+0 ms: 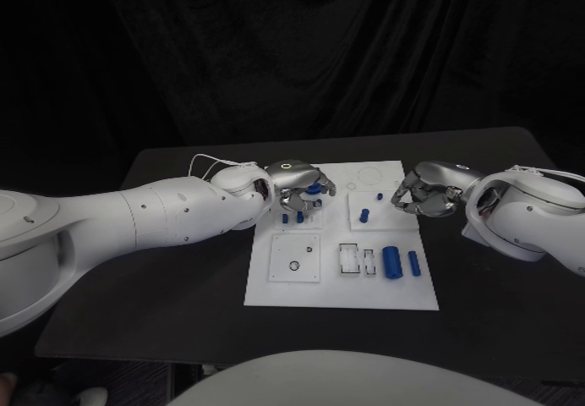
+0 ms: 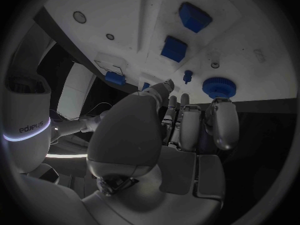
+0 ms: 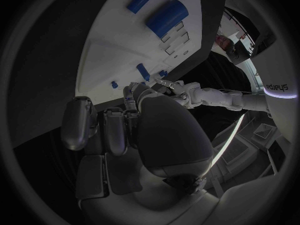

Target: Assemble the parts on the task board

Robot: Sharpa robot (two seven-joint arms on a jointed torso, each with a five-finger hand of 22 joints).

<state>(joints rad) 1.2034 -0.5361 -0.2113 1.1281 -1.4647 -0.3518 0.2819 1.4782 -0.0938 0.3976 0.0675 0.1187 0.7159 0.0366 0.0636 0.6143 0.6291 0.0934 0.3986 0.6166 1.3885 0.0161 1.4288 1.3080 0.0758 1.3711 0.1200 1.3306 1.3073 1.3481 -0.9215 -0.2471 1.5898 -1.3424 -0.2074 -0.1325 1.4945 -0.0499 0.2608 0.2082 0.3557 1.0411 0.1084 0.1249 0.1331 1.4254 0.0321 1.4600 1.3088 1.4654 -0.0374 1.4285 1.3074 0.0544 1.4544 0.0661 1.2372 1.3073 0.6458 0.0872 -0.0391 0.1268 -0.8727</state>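
Black table (image 1: 183, 279) | 1 task board (image 1: 341, 292) | 2 hands: left hand (image 1: 297, 188) fingers grasp unclear, right hand (image 1: 427, 196) fingers clenched

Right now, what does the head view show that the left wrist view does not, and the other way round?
The head view adds the long white left arm and the whole outline of the white task board. The left wrist view adds the toothed rim of the round blue wheel close to the fingertips, and a small blue peg standing beside it. Both share the silver left hand, the board's white surface and the black table.
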